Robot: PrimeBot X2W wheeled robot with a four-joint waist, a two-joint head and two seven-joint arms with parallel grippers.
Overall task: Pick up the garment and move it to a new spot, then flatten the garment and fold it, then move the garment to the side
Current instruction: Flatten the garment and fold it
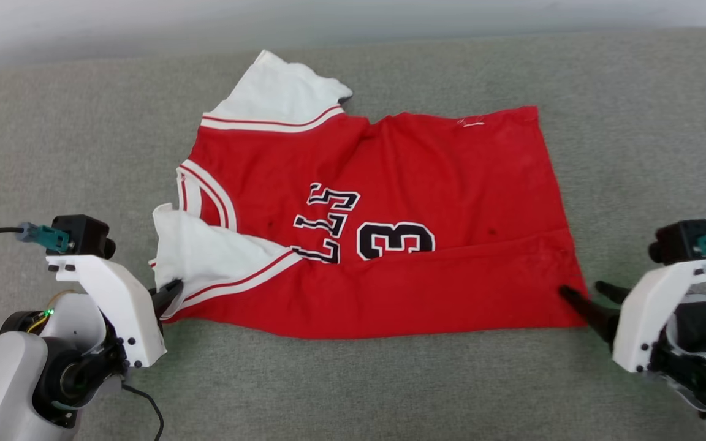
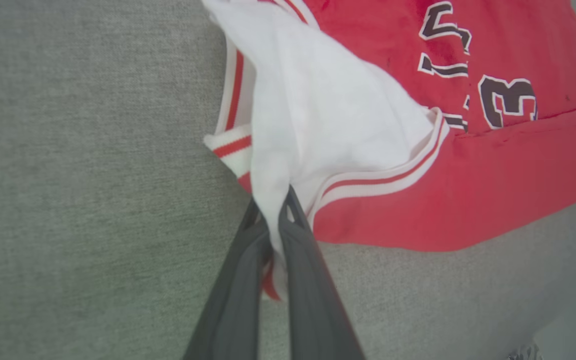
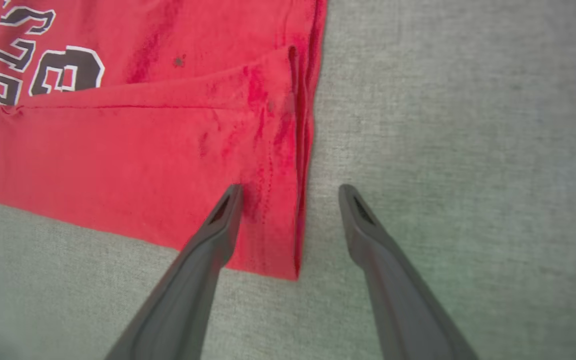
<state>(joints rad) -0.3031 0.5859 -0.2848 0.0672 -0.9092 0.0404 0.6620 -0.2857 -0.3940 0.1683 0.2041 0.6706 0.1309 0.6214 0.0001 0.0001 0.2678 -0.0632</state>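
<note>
Pinching a fold of the near white sleeve [image 2: 318, 115], the left gripper [image 2: 270, 202] has its two dark fingers pressed together, with cloth and a bit of striped trim caught between them. In the head view it sits at the 8 o'clock corner of the shirt [image 1: 390, 184].

The right gripper [image 3: 292, 190] is at the 4 o'clock corner with its fingers spread wide and nothing held. One fingertip is over the red cloth and the other over the grey padded surface [image 1: 353, 380], so the hem corner lies in the gap between them. Whether the tips press on the cloth cannot be told.

The shirt lies fairly flat between the two arms. Its long axis runs from 9 to 3 o'clock, neck end toward the left arm and hem toward the right. A crease follows that axis through the black number [image 1: 396, 240].

Further off, the second white sleeve [image 1: 279, 92] points to 11 o'clock.

Each arm is nearest its own front corner. The next step likely depends on the right fingers closing on that hem corner, since only then would both near corners be held.
</note>
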